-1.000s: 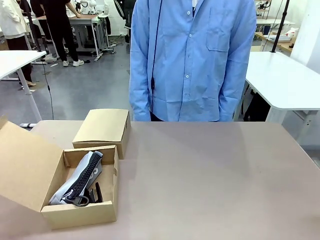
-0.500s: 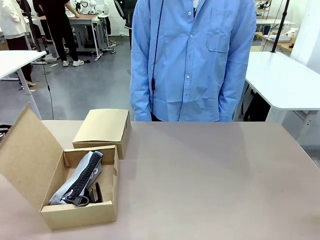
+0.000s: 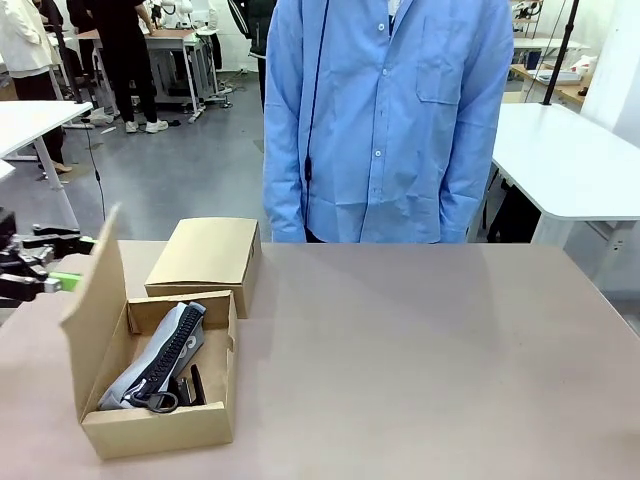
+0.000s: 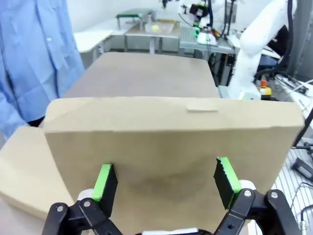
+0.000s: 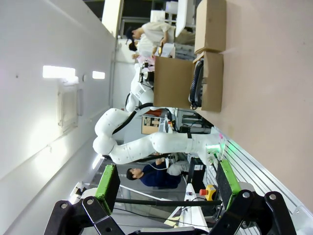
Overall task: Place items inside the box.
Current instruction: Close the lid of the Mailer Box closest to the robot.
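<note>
The open cardboard box (image 3: 158, 425) stands at the table's front left, its lid (image 3: 95, 300) tipped up almost upright. Inside lie a grey zip pouch with black zipper (image 3: 160, 355) and dark items (image 3: 190, 385) beside it, too small to tell apart. My left gripper (image 3: 68, 262) is open just behind the lid's outer face. In the left wrist view that gripper (image 4: 166, 178) has the lid (image 4: 166, 127) right before its spread green pads (image 4: 103, 177). My right gripper (image 5: 166, 186) is open and empty, far from the box (image 5: 211, 83).
A closed cardboard box (image 3: 205, 255) sits right behind the open one. A person in a blue shirt (image 3: 385, 120) stands at the far edge. The brown table (image 3: 430, 360) stretches bare to the right. Other white tables stand beyond.
The lid has swung up from lying back outward to nearly upright. My left gripper has come in from the left behind it.
</note>
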Robot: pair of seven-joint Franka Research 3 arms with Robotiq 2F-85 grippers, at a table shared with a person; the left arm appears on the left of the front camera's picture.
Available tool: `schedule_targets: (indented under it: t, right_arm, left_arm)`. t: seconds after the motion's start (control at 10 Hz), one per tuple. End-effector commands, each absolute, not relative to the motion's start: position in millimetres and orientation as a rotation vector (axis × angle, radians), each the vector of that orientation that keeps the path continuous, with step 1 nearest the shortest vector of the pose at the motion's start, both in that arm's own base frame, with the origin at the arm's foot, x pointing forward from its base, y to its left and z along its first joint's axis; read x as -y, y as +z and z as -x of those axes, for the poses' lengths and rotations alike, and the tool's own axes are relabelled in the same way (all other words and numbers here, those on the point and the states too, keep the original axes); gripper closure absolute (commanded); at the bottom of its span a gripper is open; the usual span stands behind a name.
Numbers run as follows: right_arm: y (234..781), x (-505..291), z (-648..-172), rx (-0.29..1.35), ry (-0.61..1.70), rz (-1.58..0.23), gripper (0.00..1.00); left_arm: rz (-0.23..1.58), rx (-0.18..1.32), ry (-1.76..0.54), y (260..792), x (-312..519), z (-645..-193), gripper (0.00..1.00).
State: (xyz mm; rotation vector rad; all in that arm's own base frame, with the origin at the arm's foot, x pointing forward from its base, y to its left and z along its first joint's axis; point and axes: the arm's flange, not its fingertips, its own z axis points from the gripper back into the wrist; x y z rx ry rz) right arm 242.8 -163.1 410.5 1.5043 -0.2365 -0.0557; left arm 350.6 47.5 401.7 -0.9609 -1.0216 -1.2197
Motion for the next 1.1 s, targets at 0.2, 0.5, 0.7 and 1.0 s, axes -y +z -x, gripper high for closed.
schedule_targets:
  t: [0.2,0.5,0.7,1.0]
  right_arm:
    - [412,164,-240,0.246,-0.043,-1.514,0.0]
    - [412,164,-240,0.246,-0.043,-1.514,0.0]
    - [412,164,-240,0.246,-0.043,-1.514,0.0]
    - [412,164,-240,0.246,-0.043,-1.514,0.0]
  left_arm:
    - [0.951,0.87,-1.329,346,26,-327,0.0]
    - [1.004,0.956,-1.309,371,18,-325,0.0]
    - [0.988,0.839,-1.334,352,22,-371,0.0]
    - [1.014,0.937,-1.358,378,22,-350,0.0]
